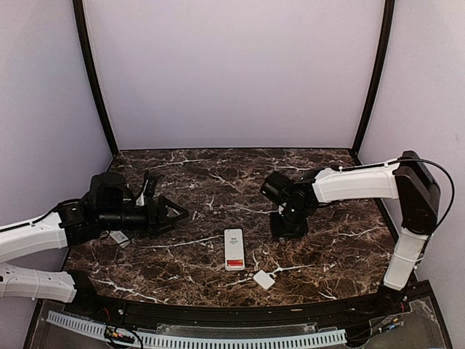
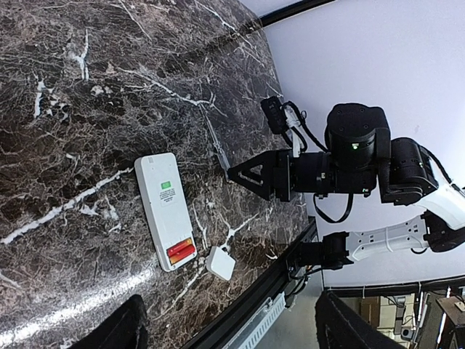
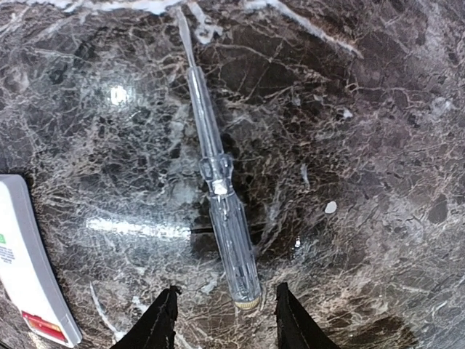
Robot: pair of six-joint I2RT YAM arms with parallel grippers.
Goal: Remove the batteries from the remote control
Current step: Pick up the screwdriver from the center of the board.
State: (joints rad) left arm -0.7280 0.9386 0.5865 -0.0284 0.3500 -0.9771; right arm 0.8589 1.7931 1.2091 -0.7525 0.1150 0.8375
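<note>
- At the near edge of the marble table [image 1: 189, 171], a small flat white cover [image 1: 264, 279] lies loose, just beside the near right corner of the remote control [image 1: 234, 249] and not touching it.
- Next in depth, the remote control lies flat, face down, with its long axis running near to far. The compartment at its near end is uncovered.
- Batteries [image 2: 181, 251]: red cells, seated side by side in that open compartment, crosswise to the remote's length. Neither gripper touches them.
- Left of the remote, the left gripper [image 1: 174, 214] hangs above the table, pointing toward the centre. Its jaws are spread wide with nothing between them, well apart from the remote.
- A small white piece [image 1: 120, 238] lies on the table under the left arm, partly hidden; what it is cannot be told.
- Right of the remote, the right gripper [image 3: 227, 288] points straight down at the table. Its fingers [image 3: 158, 320] are partly spread and stand on either side of the handle end of a clear screwdriver [image 3: 218, 196], with a gap showing on each side.
- The screwdriver lies flat on the table, roughly parallel to the remote, its tip toward the far side.
</note>
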